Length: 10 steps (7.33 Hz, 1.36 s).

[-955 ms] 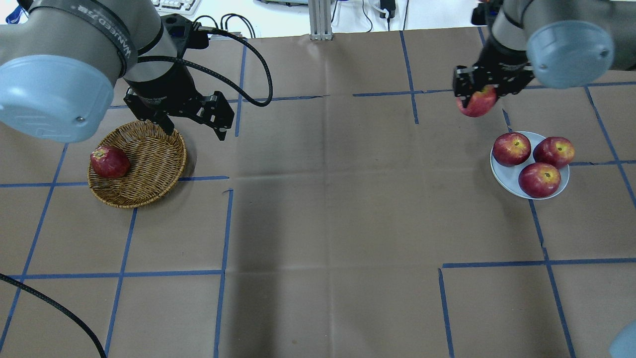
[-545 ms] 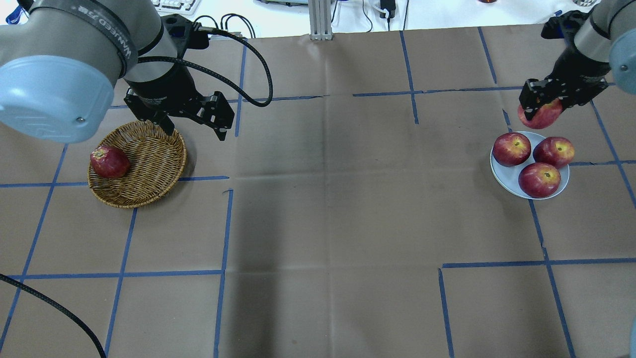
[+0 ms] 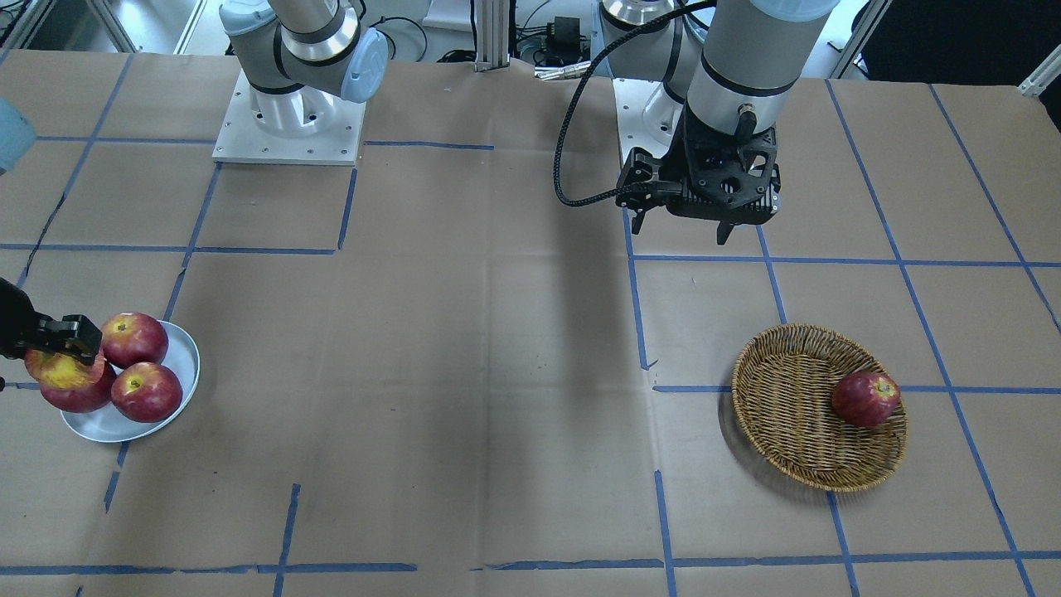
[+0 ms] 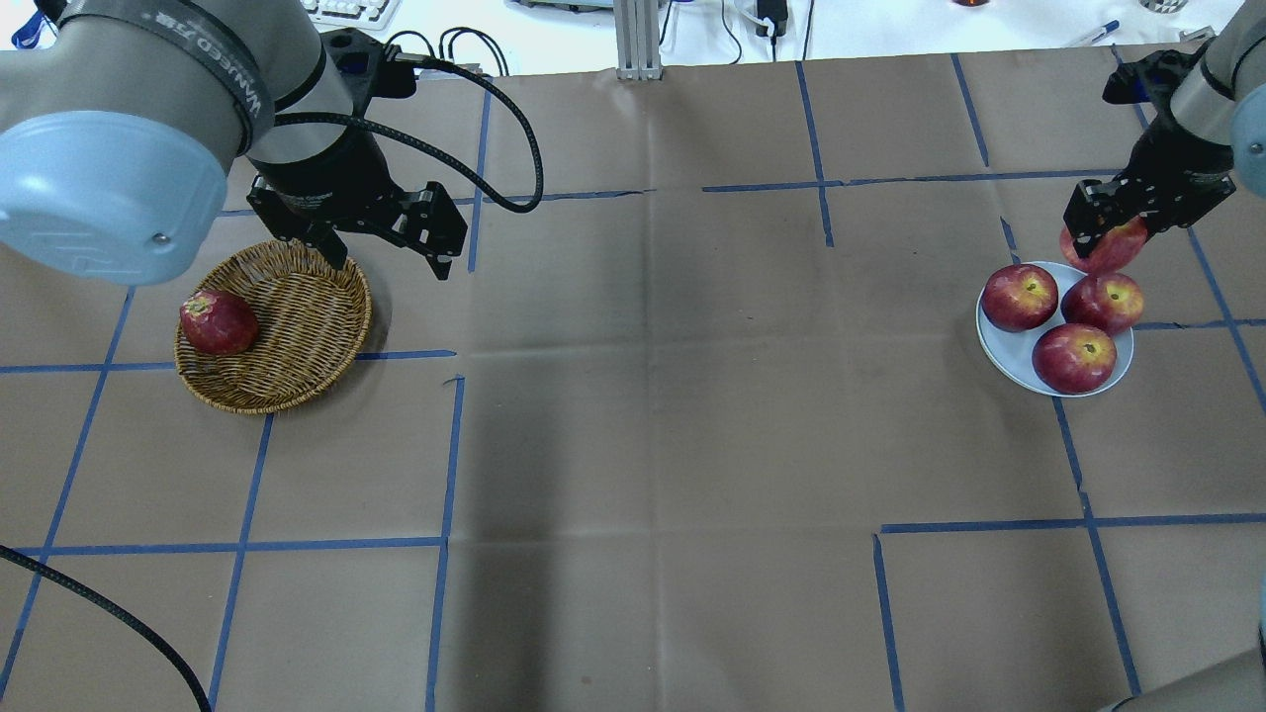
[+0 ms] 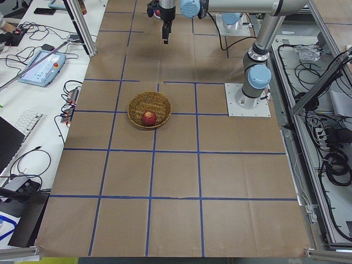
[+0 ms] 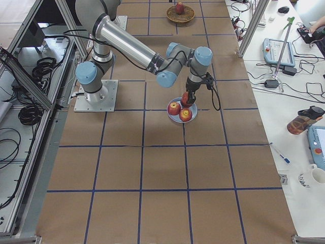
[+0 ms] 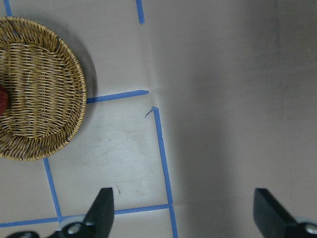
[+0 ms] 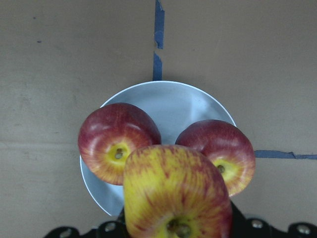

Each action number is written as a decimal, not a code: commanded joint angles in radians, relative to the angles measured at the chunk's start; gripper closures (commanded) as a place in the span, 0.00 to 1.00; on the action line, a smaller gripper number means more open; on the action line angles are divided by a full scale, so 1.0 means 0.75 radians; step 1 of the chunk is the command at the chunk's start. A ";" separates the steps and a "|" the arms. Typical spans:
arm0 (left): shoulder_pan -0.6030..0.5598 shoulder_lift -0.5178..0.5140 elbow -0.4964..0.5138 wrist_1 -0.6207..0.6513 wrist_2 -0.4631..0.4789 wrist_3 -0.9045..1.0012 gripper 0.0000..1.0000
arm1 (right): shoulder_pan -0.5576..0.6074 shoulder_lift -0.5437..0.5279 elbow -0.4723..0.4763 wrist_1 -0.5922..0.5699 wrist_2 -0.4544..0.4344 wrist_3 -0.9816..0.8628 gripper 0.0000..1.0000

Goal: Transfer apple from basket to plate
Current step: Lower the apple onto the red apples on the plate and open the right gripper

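two arms point down: right hand (image 4: 1108, 233) clasps the apple (image 4: 1111, 257) over the plate (image 4: 999, 346), left hand (image 4: 388, 261) spread empty.

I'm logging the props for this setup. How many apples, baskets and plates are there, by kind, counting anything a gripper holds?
Dark red apples: 4
Streaked apple: 1
Basket: 1
Plate: 1
Total: 7

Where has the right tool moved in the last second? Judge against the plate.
Yes. Overhead view: the right tool, holding the apple, moved rightward to the far rim of the plate.
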 commanded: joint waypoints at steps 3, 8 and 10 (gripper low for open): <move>0.000 0.000 -0.002 -0.002 -0.002 0.000 0.01 | -0.009 0.007 0.084 -0.073 -0.051 -0.001 0.54; -0.002 0.012 -0.002 -0.002 -0.006 0.000 0.01 | -0.005 -0.012 0.062 -0.057 -0.045 0.021 0.00; -0.002 0.014 -0.002 -0.002 -0.004 0.002 0.01 | 0.001 -0.059 0.053 -0.057 -0.035 0.023 0.00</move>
